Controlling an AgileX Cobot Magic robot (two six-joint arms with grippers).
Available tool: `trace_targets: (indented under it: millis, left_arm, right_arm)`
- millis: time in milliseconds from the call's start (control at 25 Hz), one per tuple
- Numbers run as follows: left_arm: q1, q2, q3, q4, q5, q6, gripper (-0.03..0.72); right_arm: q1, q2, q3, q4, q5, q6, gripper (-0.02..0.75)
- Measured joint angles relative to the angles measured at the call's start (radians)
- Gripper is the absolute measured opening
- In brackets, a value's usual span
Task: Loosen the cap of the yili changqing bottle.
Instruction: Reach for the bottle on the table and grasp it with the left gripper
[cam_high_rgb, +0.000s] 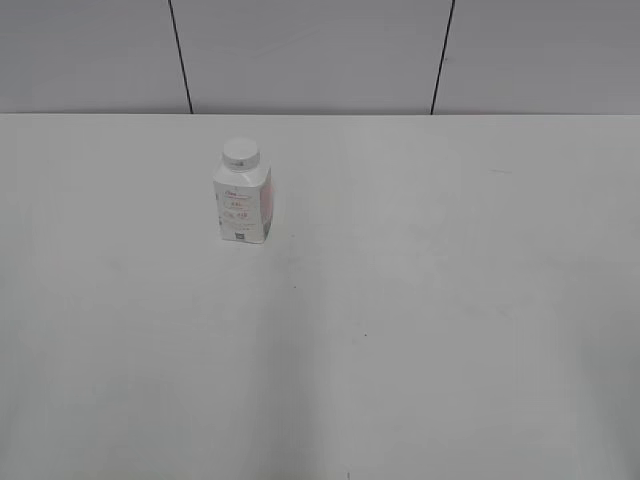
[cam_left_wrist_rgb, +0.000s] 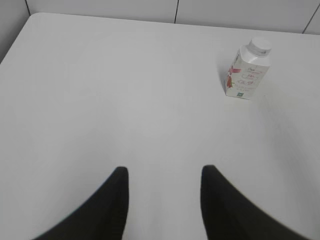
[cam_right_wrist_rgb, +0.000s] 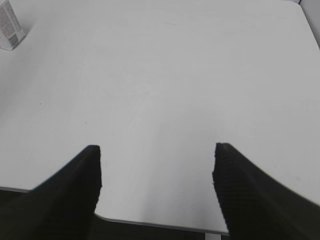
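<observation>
Both grippers' black jaws, left gripper (cam_left_wrist_rgb: 162, 200) and right gripper (cam_right_wrist_rgb: 156, 190), gape empty above the plain white desk (cam_high_rgb: 420, 330); the small squarish white plastic bottle (cam_high_rgb: 241, 205) stands far off, its round white screw cap (cam_high_rgb: 241, 155) untouched.

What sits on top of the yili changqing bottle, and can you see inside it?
A white cap sits on the neck of the yili changqing bottle, which stands upright on the table. The cap and opaque walls hide whatever is inside.
</observation>
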Motion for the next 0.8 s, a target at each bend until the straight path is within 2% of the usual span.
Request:
trace_targets:
  millis: [800]
  left_arm:
    - [0.0, 0.0, 0.0, 0.0, 0.0, 0.0, 0.307]
  right_arm:
    - [0.0, 0.0, 0.0, 0.0, 0.0, 0.0, 0.553]
